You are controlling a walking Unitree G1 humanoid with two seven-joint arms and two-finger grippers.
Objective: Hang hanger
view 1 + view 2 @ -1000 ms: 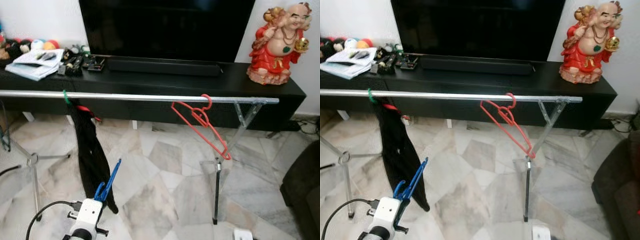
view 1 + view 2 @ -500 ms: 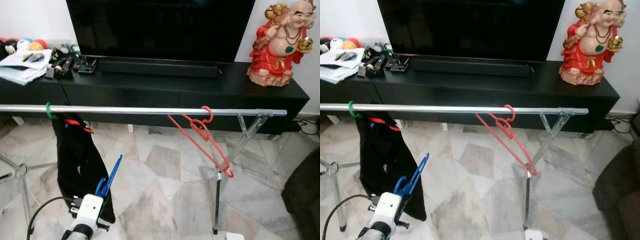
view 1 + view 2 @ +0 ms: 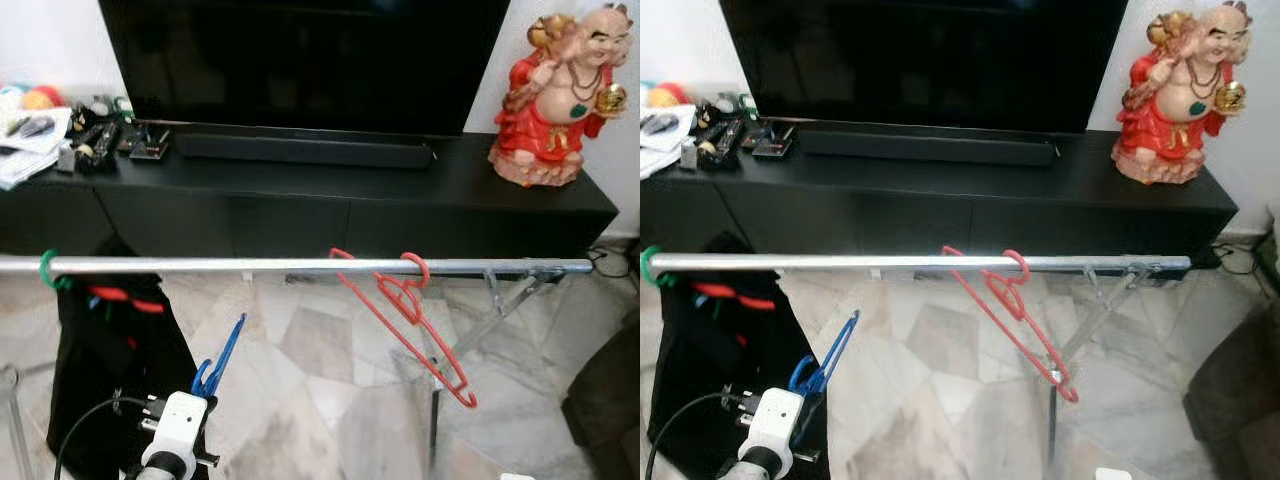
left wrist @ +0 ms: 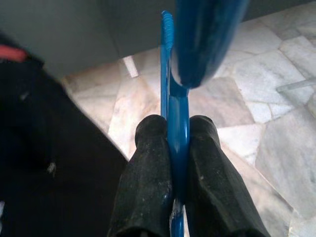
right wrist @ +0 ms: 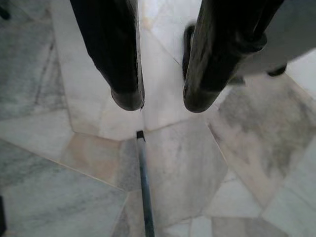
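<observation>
A thin blue plastic hanger (image 4: 176, 123) was pinched flat between the left end effector's (image 4: 173, 148) rubbery black fingers, below the shiny metal rail (image 3: 300, 265). The right end effector (image 5: 159, 101) was spread over marble floor (image 5: 59, 163).

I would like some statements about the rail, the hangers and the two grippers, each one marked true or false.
1. The left gripper is shut on the blue hanger. True.
2. The red hanger lies on the floor. False: its hook is over the metal rail and it hangs tilted below it.
3. The blue hanger is already on the rail. False: it is held below the rail, near the black garment.
4. The right gripper is open and holds nothing. True: its fingers point at the marble floor.
5. A red figurine stands on the black cabinet. True.
</observation>
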